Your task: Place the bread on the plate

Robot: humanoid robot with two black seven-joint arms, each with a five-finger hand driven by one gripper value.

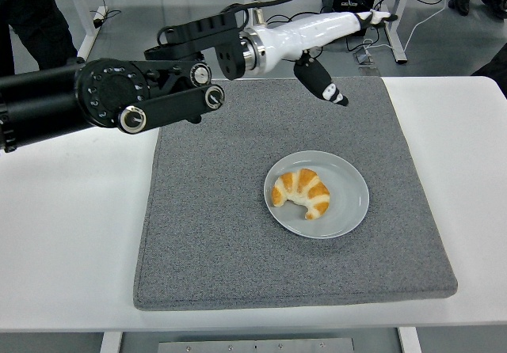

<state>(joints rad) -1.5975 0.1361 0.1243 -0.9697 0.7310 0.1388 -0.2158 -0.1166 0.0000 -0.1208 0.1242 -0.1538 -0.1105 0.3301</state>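
A golden croissant [302, 195] lies on the grey plate [348, 199], toward the plate's left side. The plate rests on the grey mat [214, 234]. My left hand [348, 48] is white with black-tipped fingers. It hangs high over the mat's far edge, well above and behind the plate. Its fingers [379, 16] are stretched out and the thumb points down, holding nothing. The black left arm [119, 100] crosses in from the left edge. The right arm does not show.
The white table [71, 234] extends on both sides of the mat. A person's dark legs [36, 17] stand at the top left. Cables [293, 32] and table legs are on the floor behind.
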